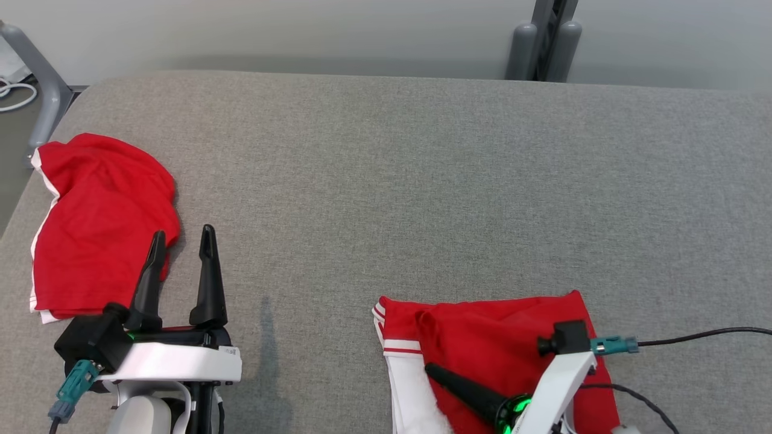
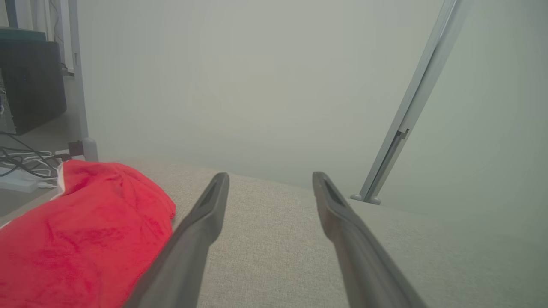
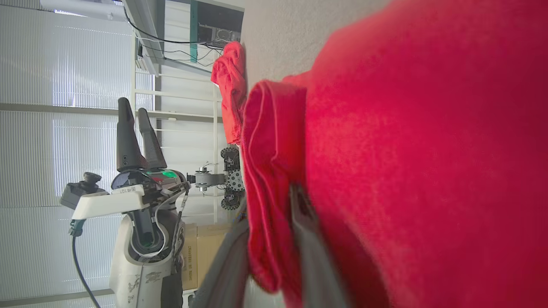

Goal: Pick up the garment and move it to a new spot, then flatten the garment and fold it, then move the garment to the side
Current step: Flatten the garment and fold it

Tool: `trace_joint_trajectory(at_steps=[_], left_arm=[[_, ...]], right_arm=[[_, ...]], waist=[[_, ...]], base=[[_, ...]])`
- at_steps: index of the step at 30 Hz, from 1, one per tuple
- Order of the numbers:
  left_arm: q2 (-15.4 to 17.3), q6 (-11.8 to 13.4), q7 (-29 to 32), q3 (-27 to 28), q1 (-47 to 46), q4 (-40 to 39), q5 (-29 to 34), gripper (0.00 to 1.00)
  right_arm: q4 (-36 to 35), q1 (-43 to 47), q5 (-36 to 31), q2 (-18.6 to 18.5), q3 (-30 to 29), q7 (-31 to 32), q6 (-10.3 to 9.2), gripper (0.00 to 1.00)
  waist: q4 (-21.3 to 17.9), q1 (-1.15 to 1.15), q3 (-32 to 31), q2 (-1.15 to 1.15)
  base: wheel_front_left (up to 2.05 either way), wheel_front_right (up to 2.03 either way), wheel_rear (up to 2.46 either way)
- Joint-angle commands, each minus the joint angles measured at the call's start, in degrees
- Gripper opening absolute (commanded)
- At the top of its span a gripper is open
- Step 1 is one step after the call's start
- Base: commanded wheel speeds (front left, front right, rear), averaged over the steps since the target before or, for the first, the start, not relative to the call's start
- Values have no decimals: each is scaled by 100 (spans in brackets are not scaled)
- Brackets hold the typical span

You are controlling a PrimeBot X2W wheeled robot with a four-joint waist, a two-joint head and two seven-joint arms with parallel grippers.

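- Nearest, at the front right edge of the grey surface point(image 1: 386, 181), lies the garment point(image 1: 494, 337): red cloth with a white-striped hem point(image 1: 401, 346) on its left side. It is mostly flat, with a rumpled ridge just inside that hem.
- The right gripper point(image 3: 270, 201) lies low across the garment. Its two dark fingers straddle that raised ridge of red cloth. Cloth sits between them, but I cannot tell whether they pinch it or have slackened.
- Handling, as a judgement: the garment looks light, soft and limp. It will sag and trail from any single hold, and its layers can slide over each other. The banded hem and the corners look like the firmest places to pinch. A grip in mid-panel would likely only bunch it.
- Further in, at the front left, the left gripper point(image 1: 183, 232) hangs released, fingers spread wide with nothing between them, well above bare surface.
- Just beside its left finger, a second red garment point(image 1: 96, 229) lies heaped against the left edge, well apart from the first.
- Beyond stretches bare grey surface, open room for spreading or folding.
- Farthest, grey posts point(image 1: 543, 48) stand behind the rear edge.
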Motion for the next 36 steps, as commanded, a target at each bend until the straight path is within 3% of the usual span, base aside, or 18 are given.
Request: trace_joint_trajectory(at_steps=[1, 10, 17, 23, 27, 32, 36], left_arm=[[21, 25, 1, 6, -105, 28, -42, 100], [25, 57, 1, 81, -62, 58, -44, 100], [23, 97, 1, 100, -13, 17, -39, 100], [23, 128, 1, 84, 26, -98, 2, 100], [23, 125, 0, 80, -3, -201, 46, 100], [22, 113, 1, 58, 6, -331, 133, 100], [23, 141, 1, 2, 108, -415, 171, 100]], right_arm=[[-1, -60, 71, -25, 86, 82, 13, 100], [-453, -99, -246, -33, 106, 269, 13, 100], [-1275, -307, -692, -33, -406, 159, 13, 100], [-1910, -807, -2305, -52, -1302, -410, 12, 100], [-2133, -1074, -3938, -700, -1333, -1197, 12, 100], [-1736, -956, -5347, -1202, -1279, -2459, 11, 100], [-1320, -738, -5961, -1098, -1581, -3295, 11, 100]], waist=[[8, 0, -9, 0], [-45, 0, -108, 0], [-138, 0, -240, 0], [-227, 0, -308, 0], [-293, 0, -299, 0], [-397, 0, -309, 0], [-495, 0, -325, 0]], base=[[0, 0, 0], [0, 0, 0], [0, 0, 0], [0, 0, 0], [0, 0, 0], [0, 0, 0], [0, 0, 0]])
